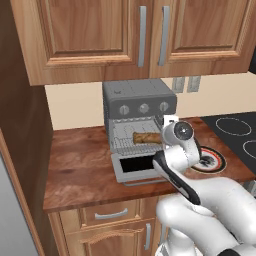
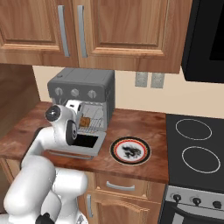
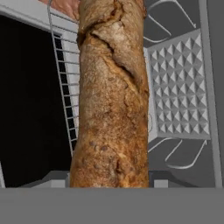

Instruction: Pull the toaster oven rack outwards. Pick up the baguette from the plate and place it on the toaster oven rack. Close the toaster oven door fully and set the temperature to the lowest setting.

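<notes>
Left base view: boxy grey metal toaster oven (image 1: 139,102) on a brown wooden counter (image 1: 80,170), its grey glass-windowed door (image 1: 135,167) lowered. Elongated golden-brown baguette (image 1: 146,137) lies crosswise over the silvery wire rack (image 1: 125,137); the white arm's gripper (image 1: 167,131) holds its right end. Round red-rimmed plate (image 1: 216,161) lies beside the oven.

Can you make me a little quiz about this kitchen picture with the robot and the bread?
1. True or false: the plate has the bread on it.
2. Is the oven door up or folded down?
3. Where is the bread now: A on the stove, B at the open oven, over the wire rack, C in the cupboard?

Key:
1. False. The plate has no bread on it.
2. Folded down, so the oven is open.
3. B. The gripper holds the bread at the oven's mouth.
</notes>
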Controlling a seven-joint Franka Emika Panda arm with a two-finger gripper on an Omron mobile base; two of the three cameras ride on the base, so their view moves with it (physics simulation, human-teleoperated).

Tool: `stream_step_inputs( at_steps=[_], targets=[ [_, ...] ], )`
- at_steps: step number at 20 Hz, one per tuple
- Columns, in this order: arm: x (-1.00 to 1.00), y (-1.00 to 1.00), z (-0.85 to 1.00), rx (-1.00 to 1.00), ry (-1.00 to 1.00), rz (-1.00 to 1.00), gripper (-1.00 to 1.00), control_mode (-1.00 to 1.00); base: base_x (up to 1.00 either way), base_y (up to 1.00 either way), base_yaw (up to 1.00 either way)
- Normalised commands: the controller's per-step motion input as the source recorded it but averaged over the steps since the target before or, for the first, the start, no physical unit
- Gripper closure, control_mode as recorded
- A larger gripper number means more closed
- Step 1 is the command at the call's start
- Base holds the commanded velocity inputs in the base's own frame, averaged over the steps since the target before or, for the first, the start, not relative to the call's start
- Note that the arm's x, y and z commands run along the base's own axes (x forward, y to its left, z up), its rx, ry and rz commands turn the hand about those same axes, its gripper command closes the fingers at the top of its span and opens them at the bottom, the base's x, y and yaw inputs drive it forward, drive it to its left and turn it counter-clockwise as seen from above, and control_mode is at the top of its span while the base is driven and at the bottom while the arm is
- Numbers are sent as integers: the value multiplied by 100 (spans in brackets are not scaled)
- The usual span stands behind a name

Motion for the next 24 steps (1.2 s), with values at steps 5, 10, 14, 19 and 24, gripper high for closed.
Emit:
stream_step_inputs(
  at_steps=[5, 10, 14, 19, 24],
  targets=[
    [1, 15, -19, 0, 0, 0, 100, -100, 0, 0, 0],
    [9, 8, -29, 0, 0, 0, 100, -100, 0, 0, 0],
    [40, 1, -18, 0, 0, 1, 100, -100, 0, 0, 0],
    [37, 0, -16, 0, 0, 1, 100, -100, 0, 0, 0],
    [25, 0, -23, 0, 0, 2, 100, -100, 0, 0, 0]
  ],
)
